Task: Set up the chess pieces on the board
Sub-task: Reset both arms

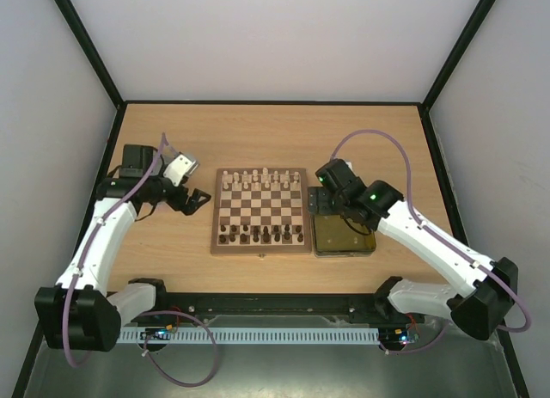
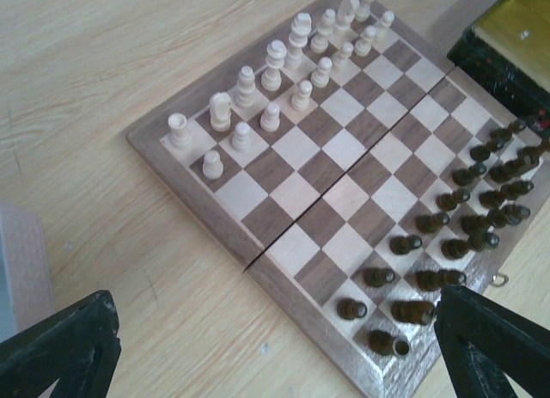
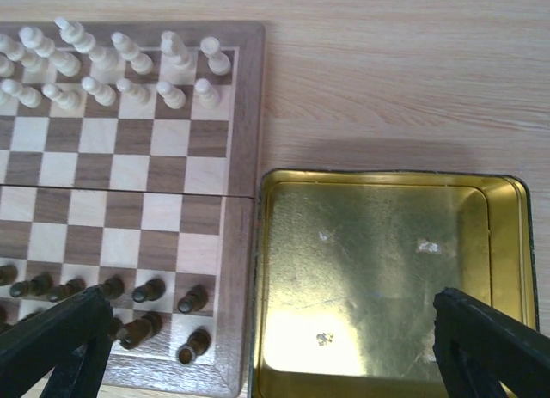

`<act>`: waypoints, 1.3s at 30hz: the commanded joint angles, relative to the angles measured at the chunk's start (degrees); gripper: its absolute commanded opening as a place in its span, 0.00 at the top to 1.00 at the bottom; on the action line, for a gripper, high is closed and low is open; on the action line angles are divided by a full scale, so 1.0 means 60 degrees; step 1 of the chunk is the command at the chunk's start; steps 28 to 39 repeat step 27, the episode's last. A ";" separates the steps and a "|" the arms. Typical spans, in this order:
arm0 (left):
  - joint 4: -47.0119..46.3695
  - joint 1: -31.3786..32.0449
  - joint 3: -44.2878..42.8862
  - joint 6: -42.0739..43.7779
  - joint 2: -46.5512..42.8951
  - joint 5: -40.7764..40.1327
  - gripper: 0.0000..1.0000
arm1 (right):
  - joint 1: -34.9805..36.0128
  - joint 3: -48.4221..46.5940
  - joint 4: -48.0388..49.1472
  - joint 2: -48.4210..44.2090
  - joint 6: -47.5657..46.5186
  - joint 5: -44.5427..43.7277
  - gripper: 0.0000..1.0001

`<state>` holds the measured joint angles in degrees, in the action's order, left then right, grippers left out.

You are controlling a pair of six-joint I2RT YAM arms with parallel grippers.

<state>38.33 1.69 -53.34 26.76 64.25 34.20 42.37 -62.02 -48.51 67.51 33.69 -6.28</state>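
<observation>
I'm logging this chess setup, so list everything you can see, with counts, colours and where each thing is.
board: one, light and dark brown checks, table centre.
pale pieces: sixteen, cream, two rows on the board's far side.
dark pieces: two rows, dark brown, near side; exact count unclear.
tin: one, gold inside, close beside the board's right edge.
grey object: one, pale, left of the board.
table: one, light wood.
left claw: black, open, left of the board.
right claw: black, open, above the tin.

Chess pieces [image 1: 260,180] line the board's [image 1: 260,211] far and near rows; the tin [image 1: 342,241] sits just right.
</observation>
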 commanded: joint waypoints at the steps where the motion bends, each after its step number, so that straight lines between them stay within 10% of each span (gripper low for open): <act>1: 0.1473 -0.0004 -0.0433 0.0824 -0.0582 -0.0812 0.00 | -0.0038 0.0611 0.0289 -0.0676 0.0063 -0.0403 0.02; 10: 0.2597 0.0132 0.0014 0.1532 -0.2055 -0.1079 0.01 | -0.0016 0.0969 0.0357 -0.2657 -0.0260 0.0077 0.02; 39: 0.3056 0.0417 0.0176 0.1745 -0.2817 -0.1017 0.01 | 0.0462 0.0983 -0.0080 -0.2204 -0.0856 0.1476 0.02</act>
